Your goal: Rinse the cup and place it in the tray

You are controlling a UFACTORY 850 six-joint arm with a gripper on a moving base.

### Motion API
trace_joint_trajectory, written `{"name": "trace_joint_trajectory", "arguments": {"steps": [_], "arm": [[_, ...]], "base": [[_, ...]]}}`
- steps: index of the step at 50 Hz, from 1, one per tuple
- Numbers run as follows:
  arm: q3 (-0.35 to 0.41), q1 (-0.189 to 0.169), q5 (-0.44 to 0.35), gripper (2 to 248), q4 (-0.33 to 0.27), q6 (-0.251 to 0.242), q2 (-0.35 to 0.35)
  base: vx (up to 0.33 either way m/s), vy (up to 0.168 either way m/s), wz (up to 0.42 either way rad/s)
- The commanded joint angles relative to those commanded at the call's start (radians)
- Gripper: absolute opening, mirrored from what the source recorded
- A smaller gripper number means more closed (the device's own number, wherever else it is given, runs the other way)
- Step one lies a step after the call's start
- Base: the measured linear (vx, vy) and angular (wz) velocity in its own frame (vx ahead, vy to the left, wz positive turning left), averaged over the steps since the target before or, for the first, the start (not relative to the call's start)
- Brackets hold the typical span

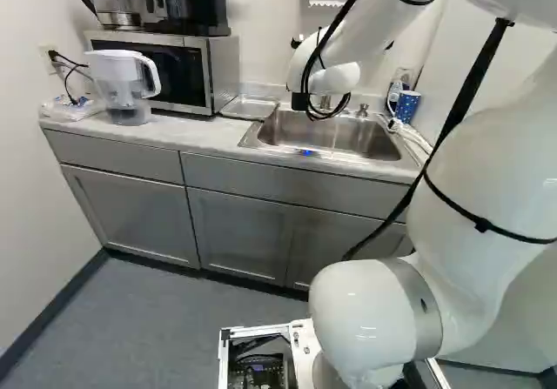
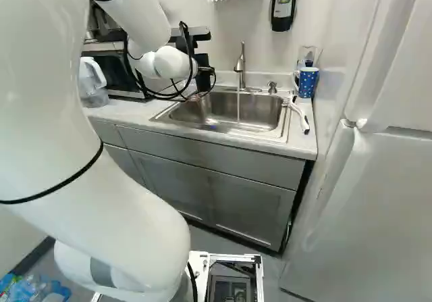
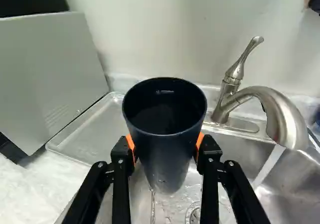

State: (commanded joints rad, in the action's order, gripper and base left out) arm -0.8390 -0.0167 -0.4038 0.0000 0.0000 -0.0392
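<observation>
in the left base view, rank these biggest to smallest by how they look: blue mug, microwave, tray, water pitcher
1. Microwave
2. Water pitcher
3. Tray and blue mug, unranked: one is wide and flat, the other narrow and taller, too close to call

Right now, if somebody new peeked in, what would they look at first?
Probably the big white arm, filling the right side of the left base view. Next, in the wrist view, the dark cup squeezed between the orange pads of the pincer, above the sink. Beside the cup, water is pouring from the shiny tap.
</observation>
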Motion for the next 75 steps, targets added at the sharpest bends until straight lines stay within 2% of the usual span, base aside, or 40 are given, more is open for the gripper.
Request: {"name": "trace_joint_trajectory", "arguments": {"steps": [35,45,75], "arm": [[-0.017,0.002,0.015,125,0.000,0.009,-0.022],[-0.017,0.002,0.015,125,0.000,0.094,-0.022],[-0.017,0.002,0.015,125,0.000,0.407,-0.022]], "base": [[0.000,0.000,0.000],[0.000,0.000,0.000],[0.000,0.000,0.000]]}}
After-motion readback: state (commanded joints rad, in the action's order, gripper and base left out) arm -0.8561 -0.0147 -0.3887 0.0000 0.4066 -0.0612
